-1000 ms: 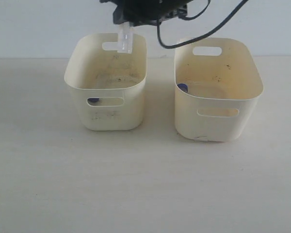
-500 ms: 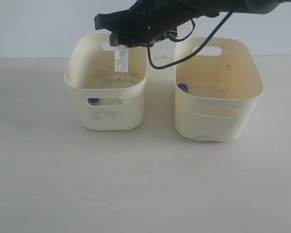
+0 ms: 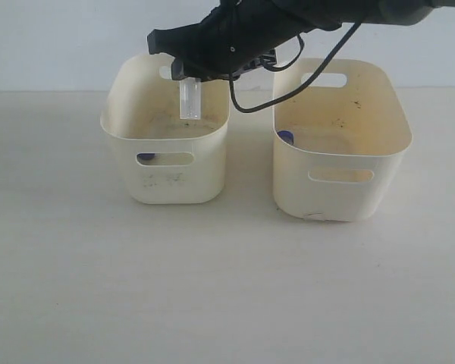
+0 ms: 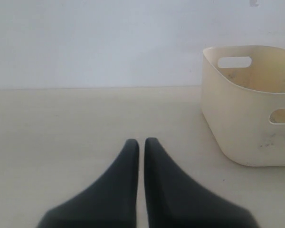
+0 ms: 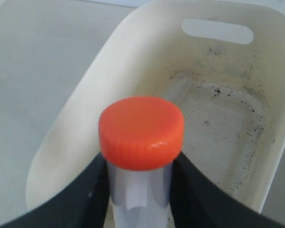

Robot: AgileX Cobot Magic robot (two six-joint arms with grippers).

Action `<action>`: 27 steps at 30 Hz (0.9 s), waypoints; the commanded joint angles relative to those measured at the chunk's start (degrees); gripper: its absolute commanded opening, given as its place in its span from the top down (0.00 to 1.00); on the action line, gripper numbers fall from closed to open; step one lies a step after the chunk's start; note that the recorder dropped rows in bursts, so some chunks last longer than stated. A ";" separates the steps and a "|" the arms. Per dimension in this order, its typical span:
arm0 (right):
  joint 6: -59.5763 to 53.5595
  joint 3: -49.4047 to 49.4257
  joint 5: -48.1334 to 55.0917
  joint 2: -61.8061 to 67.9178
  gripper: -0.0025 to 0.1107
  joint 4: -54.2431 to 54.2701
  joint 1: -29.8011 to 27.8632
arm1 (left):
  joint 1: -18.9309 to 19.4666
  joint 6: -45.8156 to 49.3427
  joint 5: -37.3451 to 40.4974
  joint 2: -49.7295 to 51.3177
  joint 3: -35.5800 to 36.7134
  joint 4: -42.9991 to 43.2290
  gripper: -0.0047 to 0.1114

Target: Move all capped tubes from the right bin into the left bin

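Hanging from right end effector (image 5: 139, 166), tube (image 5: 141, 130)

The right gripper (image 3: 188, 76), a second ago cut off at the top edge of the frame, now sits lower in the upper middle. Its black arm (image 3: 288, 19) stretches in from the upper right corner. The tube (image 3: 190, 100) it clamps is lower too. It goes from a tilt level with the back rim of the left bin (image 3: 129, 140) to hanging upright, its lower end down inside the bin. Over the last half second it sinks only slightly. The black cable (image 3: 248, 111) now loops lower, just right of that bin.
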 commanded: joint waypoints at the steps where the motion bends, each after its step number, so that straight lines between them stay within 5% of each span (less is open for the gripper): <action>1: -0.28 -0.05 0.73 -0.14 0.42 -0.16 -0.06 | 0.02 -0.54 -0.26 0.03 -0.21 -0.36 0.92; 3: -0.28 -0.05 1.08 -0.14 0.26 -0.17 -0.06 | 0.02 -0.54 -0.26 0.03 -0.21 -0.36 0.92; 5: -0.12 -0.05 1.81 -0.14 0.26 -0.28 -0.06 | 0.02 -0.54 -0.26 0.03 -0.21 -0.36 0.92; 17: -0.67 -1.31 1.87 -6.79 0.96 -9.31 -2.93 | 0.02 -0.54 -0.26 0.03 -0.21 -0.36 0.92; 27: 7.44 -4.11 15.33 -5.98 0.98 -18.00 -11.83 | 0.02 -0.54 -0.26 0.03 -0.21 -0.36 0.92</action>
